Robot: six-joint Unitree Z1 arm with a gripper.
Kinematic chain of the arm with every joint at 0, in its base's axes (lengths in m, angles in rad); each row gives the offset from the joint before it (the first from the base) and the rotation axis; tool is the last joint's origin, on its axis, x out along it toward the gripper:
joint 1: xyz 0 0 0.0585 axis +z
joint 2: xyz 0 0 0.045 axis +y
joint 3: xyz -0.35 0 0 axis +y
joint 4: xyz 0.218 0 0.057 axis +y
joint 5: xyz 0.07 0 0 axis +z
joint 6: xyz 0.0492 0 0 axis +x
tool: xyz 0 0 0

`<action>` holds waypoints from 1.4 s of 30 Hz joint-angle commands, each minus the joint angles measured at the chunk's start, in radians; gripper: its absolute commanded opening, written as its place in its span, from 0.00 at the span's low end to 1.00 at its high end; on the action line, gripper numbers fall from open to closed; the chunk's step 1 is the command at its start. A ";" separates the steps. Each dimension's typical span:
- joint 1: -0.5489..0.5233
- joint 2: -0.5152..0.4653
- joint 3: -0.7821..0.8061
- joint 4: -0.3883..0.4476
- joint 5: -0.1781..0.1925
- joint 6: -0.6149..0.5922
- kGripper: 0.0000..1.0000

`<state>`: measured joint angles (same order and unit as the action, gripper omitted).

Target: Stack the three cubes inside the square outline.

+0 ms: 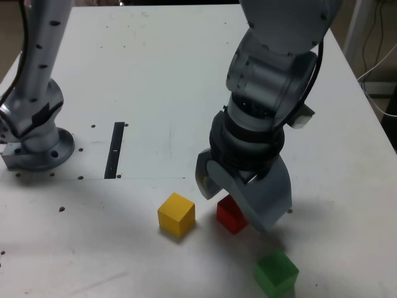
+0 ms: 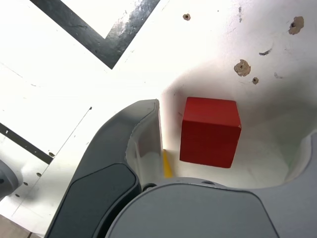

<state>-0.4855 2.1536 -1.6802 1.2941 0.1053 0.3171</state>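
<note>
The red cube (image 2: 210, 131) lies between the parted jaws of the gripper (image 2: 235, 148), apparently not clamped. Being a cube, it has no long axis; in the wrist view its edges run slightly askew to the picture's sides. In the exterior view, the yellow cube (image 1: 176, 215) sits left of it, turned corner-on, and the green cube (image 1: 276, 274) lower right, also angled. The gripper covers part of the red cube there. The square outline (image 2: 111, 49) shows only one corner, cut off by the wrist view's edge.
</note>
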 commanded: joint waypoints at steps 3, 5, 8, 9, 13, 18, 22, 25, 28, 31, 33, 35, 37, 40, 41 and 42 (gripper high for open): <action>-0.002 0.017 0.003 -0.014 -0.003 -0.012 0.89; -0.003 0.021 0.003 -0.020 -0.004 -0.019 0.84; -0.004 0.028 0.004 -0.029 -0.005 -0.030 0.75; -0.005 0.029 0.005 -0.032 -0.005 -0.034 0.72; -0.008 0.032 0.005 -0.044 -0.004 -0.052 0.58; -0.012 0.032 0.005 -0.050 0.001 -0.063 0.38; -0.012 0.031 0.006 -0.050 0.002 -0.063 0.31; -0.012 0.030 0.007 -0.049 0.002 -0.064 0.30; -0.012 0.030 0.007 -0.048 0.002 -0.064 0.30; -0.012 0.029 0.007 -0.047 0.002 -0.064 0.30; -0.012 0.029 0.007 -0.047 0.002 -0.065 0.30; -0.012 0.028 0.007 -0.045 0.001 -0.066 0.30; -0.012 0.026 0.005 -0.043 0.001 -0.067 0.30; -0.012 0.016 0.003 -0.032 0.001 -0.069 0.29; -0.012 0.011 0.001 -0.026 0.002 -0.071 0.29; -0.012 0.005 0.000 -0.020 0.003 -0.074 0.29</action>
<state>-0.4947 2.1763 -1.6751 1.2646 0.1057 0.2479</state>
